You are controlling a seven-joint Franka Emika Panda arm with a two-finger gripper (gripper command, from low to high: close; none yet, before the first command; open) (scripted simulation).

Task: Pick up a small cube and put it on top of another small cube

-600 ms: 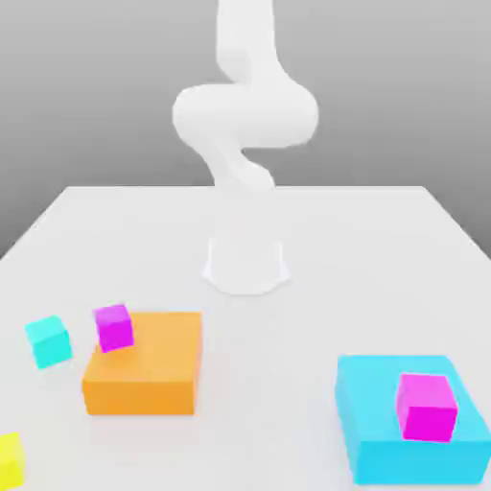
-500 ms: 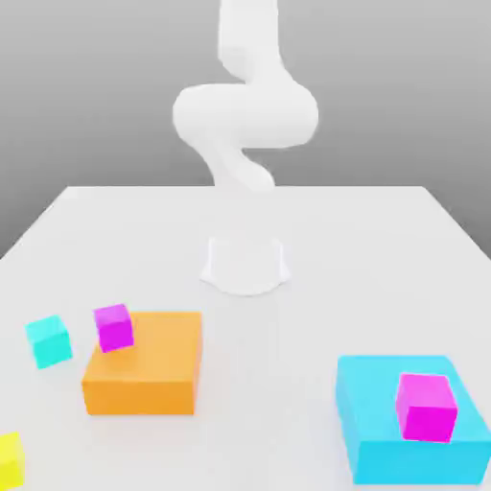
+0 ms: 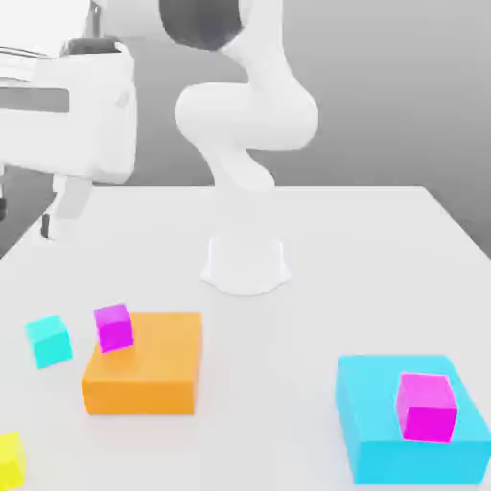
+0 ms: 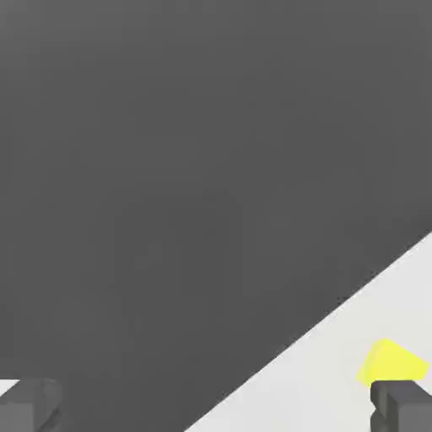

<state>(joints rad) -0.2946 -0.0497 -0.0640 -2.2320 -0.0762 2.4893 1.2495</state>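
A small cyan cube (image 3: 48, 340) rests on the white table (image 3: 288, 326) at the exterior view's left. Beside it, a small magenta cube (image 3: 114, 327) sits on the corner of an orange block (image 3: 144, 362). A small yellow cube (image 3: 10, 458) lies at the front left edge, and it is seen again as the yellow cube (image 4: 390, 363) in the hand view, close to one finger. My gripper (image 3: 34, 216) hangs high above the table's left side, well clear of the cubes. In the hand view my gripper (image 4: 215, 407) is open, its fingers (image 4: 401, 405) far apart and holding nothing.
A large cyan block (image 3: 408, 417) stands at the front right with a bigger magenta cube (image 3: 427, 407) on top. The arm's round base (image 3: 245, 264) sits mid-table. The table's edge (image 4: 321, 325) runs diagonally through the hand view.
My hand and forearm have come into the exterior view at the upper left. None of the cubes or blocks has moved.
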